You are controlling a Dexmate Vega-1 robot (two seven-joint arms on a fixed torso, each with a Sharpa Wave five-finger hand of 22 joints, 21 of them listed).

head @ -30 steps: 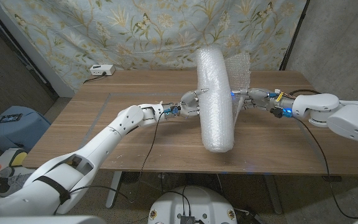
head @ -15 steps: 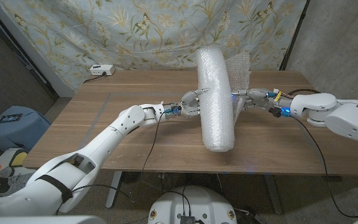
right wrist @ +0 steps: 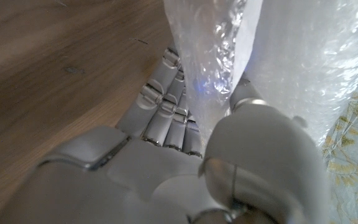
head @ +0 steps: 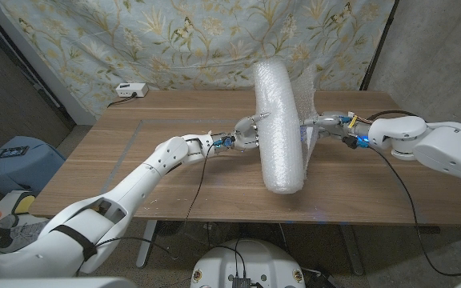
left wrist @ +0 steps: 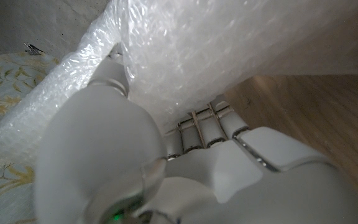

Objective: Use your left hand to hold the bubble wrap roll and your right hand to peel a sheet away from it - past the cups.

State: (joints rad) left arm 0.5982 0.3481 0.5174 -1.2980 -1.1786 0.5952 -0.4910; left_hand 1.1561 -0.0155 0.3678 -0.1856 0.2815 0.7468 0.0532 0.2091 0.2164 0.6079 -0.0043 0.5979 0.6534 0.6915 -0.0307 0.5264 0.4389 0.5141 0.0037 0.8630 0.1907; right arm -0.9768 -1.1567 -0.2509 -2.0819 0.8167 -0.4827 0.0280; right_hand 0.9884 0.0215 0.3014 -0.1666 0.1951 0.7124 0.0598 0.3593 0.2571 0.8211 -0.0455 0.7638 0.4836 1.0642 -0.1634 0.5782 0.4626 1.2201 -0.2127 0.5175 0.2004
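Change: right hand (head: 317, 126) has drawn closer against the roll since a second ago; the loose sheet (head: 307, 96) now shows narrower.
Left hand (head: 245, 132): fingers wrapped on the bubble wrap roll (head: 278, 124) from its left side, gripping.
Roll: lying front to back, held above the bench (head: 134, 160) between both hands.
Right hand: pinching the sheet beside the roll.
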